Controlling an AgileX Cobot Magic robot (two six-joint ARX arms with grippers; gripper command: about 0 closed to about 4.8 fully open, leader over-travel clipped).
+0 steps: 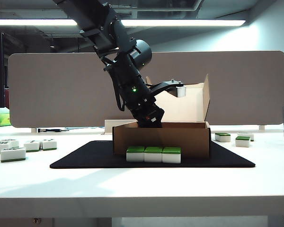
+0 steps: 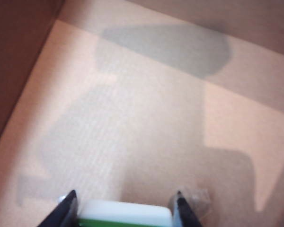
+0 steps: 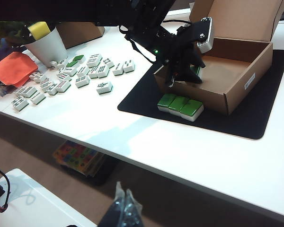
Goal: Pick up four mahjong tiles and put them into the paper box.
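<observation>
In the exterior view, the brown cardboard mailer box [image 1: 162,138] with its lid raised sits on a black rectangular mat [image 1: 85,156] near the middle of the white desk [image 1: 142,184], and the left gripper [image 1: 149,122] reaches steeply down behind the box's front wall, its tips hidden there. Three small white blocks with glossy green backs, the remaining mahjong tiles [image 1: 153,154], stand touching in a row just in front of that wall, the row's long axis running along the desk's front edge and the green layers upward. The left wrist view looks onto the pale box floor [image 2: 146,118], where the jaws of the left gripper [image 2: 125,208] pinch a fourth green-and-white tile [image 2: 125,215] by its short ends, its long axis spanning from finger to finger; it appears to hang above the floor, though how high cannot be judged. The risk as I see it is a release from height or at a tilt, so the tile bounces or lands on edge, and on the way out the gripper could catch the front wall and shove the box into the waiting row. In the right wrist view, the right gripper [image 3: 124,208] is held high off the desk's front edge, well apart from the box, its jaws seemingly pressed together and empty; loose face-up tiles [image 3: 75,75] lie scattered toward the desk's left end.
</observation>
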